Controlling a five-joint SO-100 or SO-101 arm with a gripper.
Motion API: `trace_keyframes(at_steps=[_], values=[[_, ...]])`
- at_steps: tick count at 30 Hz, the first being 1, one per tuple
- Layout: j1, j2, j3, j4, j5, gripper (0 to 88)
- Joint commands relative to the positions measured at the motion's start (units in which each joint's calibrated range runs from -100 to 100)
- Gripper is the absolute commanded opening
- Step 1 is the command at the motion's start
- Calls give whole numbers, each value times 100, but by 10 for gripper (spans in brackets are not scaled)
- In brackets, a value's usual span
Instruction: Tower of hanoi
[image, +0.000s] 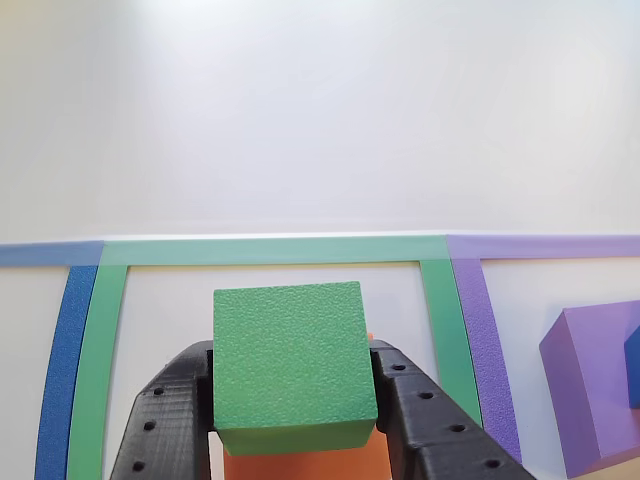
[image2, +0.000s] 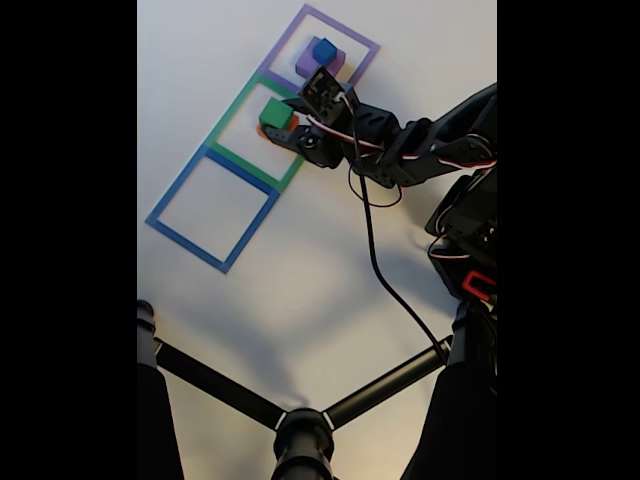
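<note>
No lettering, labels, brand marks, numbers or signs can be read on any surface in either view.

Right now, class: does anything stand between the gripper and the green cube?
Nothing visible does. The gripper has its black fingers on both sides of the green cube, which sits on the orange block inside the green tape square.

The hand (image2: 283, 124) holds the green cube (image2: 275, 113) over the orange block (image2: 263, 129) inside the green tape square (image2: 222, 125).
</note>
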Motion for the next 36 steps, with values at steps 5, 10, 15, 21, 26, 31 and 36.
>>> trace_keyframes(at_steps=[5, 10, 15, 21, 26, 31, 36], values=[[-52, -64, -89, -206, 0, 166], [-36, -72, -107, -206, 0, 186], [9, -120, -152, -206, 0, 223], [-14, -633, -334, 272, 0, 266], [-67, -1410, -625, 1267, 0, 312], [-82, -2252, -1097, 2619, 0, 289], [169, -3117, -2043, 4926, 0, 37]])
